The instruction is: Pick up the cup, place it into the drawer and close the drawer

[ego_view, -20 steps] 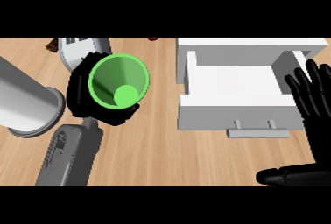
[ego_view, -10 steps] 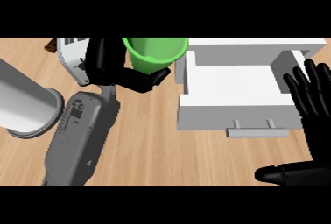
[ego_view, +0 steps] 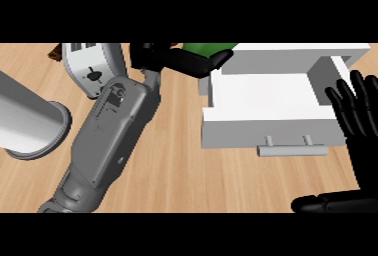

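Note:
Only part of the green cup [ego_view: 206, 48] shows at the top of the head view, with my left hand [ego_view: 181, 61] curled round it, just left of the drawer's back left corner. The white drawer [ego_view: 266, 127] stands pulled open, its inside bare, a grey handle [ego_view: 291, 148] on its front. My right hand [ego_view: 358, 112] rests open at the right edge, fingers up, beside the drawer's right wall. My left forearm [ego_view: 107, 135] stretches up across the wooden counter.
A grey metal toaster [ego_view: 88, 67] sits at the top left, close to my left wrist. A large grey cylinder [ego_view: 26, 122] lies at the left edge. A small brown object [ego_view: 56, 52] peeks out at the far top left.
My left arm has carried the cup up and to the right, from the counter's middle left toward the drawer's back corner. The right hand has stayed still.

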